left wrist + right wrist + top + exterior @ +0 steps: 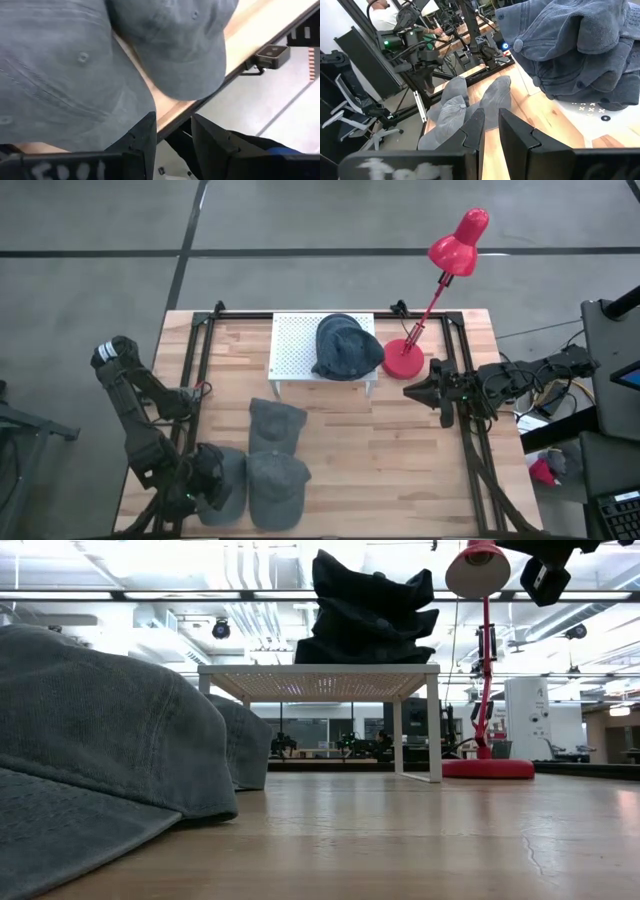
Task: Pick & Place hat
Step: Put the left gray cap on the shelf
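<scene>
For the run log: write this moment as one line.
left end effector: open, above near-left hat | right end effector: nearly closed, empty, beside lamp | hat pile on white rack | three hats on table

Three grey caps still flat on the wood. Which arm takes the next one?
Left, probably. The left gripper is above the near-left grey denim cap, fingers parted. The right gripper sits across the table by the red desk lamp, beside the white perforated stand.
</scene>
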Robot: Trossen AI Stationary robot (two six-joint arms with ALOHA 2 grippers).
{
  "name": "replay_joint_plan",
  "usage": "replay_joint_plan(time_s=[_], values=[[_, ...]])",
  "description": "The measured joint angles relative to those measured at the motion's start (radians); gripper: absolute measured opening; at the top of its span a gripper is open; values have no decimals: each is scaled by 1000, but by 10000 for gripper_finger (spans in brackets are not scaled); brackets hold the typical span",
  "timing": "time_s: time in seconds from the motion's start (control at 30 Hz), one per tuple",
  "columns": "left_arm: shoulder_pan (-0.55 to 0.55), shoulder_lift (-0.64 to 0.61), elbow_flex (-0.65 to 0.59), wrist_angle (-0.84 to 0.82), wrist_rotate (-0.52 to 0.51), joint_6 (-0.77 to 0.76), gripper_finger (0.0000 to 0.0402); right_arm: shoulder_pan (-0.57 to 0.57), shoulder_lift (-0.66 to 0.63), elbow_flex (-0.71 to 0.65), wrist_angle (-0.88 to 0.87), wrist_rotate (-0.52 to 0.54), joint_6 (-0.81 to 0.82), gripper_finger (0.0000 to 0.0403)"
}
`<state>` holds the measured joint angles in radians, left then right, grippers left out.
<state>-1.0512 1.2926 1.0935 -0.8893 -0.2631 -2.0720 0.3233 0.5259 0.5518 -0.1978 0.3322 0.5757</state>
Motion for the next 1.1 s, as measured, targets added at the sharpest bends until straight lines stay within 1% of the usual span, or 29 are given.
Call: replay_joint_plan(time_s=[0.63,0.7,0.87,1.0,1.1], values=[[2,3,-1,8,-18,-5,115,0,0,0,1,0,-7,52],[3,3,-1,11,1,-41,115,0,0,0,1,0,-7,52],[5,3,6,11,94,-159,114,0,0,0,1,0,-11,52],[18,6,6,-50,161,-224,114,0,0,0,1,0,-11,52],[41,23,5,-124,222,-239,114,0,0,0,0,0,-11,52]])
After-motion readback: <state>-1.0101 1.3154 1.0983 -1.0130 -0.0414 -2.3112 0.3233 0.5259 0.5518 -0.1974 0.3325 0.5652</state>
